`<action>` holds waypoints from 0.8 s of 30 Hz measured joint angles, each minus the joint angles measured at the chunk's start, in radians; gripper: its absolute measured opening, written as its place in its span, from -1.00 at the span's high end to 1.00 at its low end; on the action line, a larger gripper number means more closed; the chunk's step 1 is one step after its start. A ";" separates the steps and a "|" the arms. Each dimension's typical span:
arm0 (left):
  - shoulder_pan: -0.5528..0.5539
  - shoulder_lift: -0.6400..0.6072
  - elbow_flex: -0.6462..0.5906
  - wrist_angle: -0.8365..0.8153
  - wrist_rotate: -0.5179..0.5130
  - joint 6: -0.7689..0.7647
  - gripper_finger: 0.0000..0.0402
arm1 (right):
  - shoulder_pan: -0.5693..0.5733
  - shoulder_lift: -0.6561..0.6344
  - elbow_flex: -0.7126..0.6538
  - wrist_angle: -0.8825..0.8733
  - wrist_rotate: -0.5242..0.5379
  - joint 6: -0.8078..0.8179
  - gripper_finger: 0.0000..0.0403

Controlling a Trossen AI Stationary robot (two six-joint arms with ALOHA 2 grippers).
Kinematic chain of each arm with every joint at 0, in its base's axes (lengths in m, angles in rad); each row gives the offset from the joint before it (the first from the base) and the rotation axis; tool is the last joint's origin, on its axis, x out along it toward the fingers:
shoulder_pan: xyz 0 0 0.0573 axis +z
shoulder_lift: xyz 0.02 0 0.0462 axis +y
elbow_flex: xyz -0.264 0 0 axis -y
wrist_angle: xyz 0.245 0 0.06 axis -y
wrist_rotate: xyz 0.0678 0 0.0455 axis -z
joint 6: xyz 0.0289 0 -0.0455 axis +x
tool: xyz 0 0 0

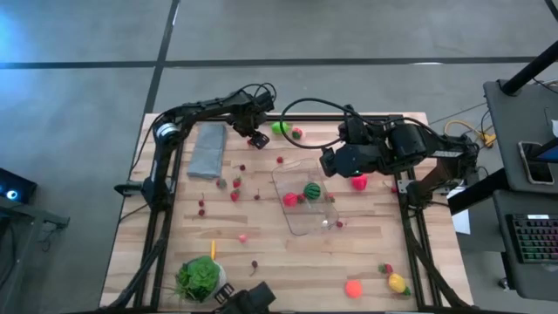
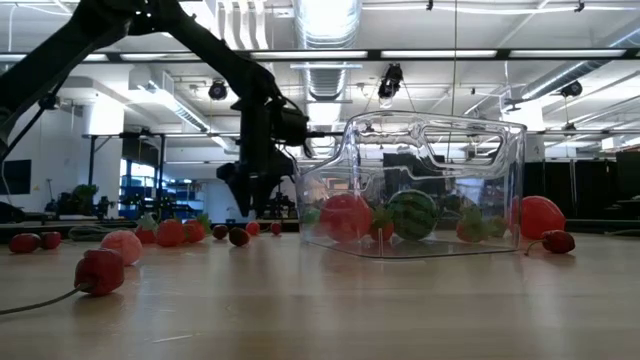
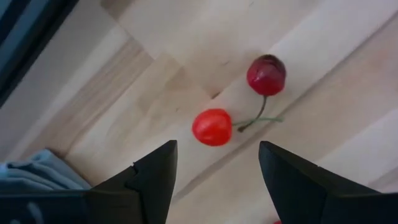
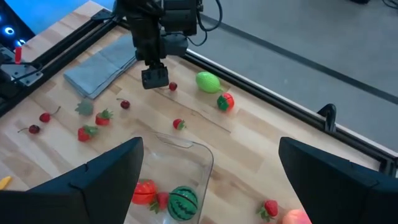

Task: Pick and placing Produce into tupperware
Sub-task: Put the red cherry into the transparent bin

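- Right now the left tool (image 3: pixel 214 171), fingers apart and holding nothing, hovers over a pair of red cherries (image 3: pixel 214 127) on the tabletop (image 3: pixel 311 143) near the grey cloth (image 1: pixel 207 150).
- Risk (a judgement): the round cherries could roll or squirt sideways as the fingers close.
- Clear tupperware (image 1: pixel 305 199) sits mid-tabletop, holding a striped melon (image 1: pixel 311 190) and red pieces.
- Right tool (image 4: pixel 208 171) waits wide open above it.

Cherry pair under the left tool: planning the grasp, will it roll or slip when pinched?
The cherry pair looks round and glossy, so it may squirt from the open left tool. The thin crossed stems probably flex, dragging the second cherry along.
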 joint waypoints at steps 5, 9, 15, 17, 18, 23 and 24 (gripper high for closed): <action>0.005 0.003 -0.001 0.049 0.005 0.008 -0.05 | 0.000 -0.001 0.000 0.000 0.002 -0.017 -0.82; 0.016 0.021 -0.001 0.046 0.025 0.008 -0.05 | 0.000 -0.001 0.000 0.000 0.002 -0.018 -0.82; 0.016 0.035 -0.012 0.051 0.040 0.016 -0.05 | 0.000 -0.001 0.000 0.000 0.002 -0.017 -0.82; 0.016 0.035 -0.013 0.057 0.040 0.026 -0.04 | 0.000 -0.001 0.000 0.000 0.002 -0.017 -0.82; 0.016 0.035 -0.014 0.054 0.040 0.026 -0.02 | 0.000 -0.001 0.000 0.000 0.002 -0.018 -0.82; 0.016 0.035 -0.015 0.054 0.038 0.027 0.19 | 0.000 -0.001 0.000 0.000 0.002 -0.017 -0.82; 0.016 0.035 -0.015 0.055 0.038 0.027 0.24 | 0.000 -0.001 0.000 0.000 0.002 -0.015 -0.82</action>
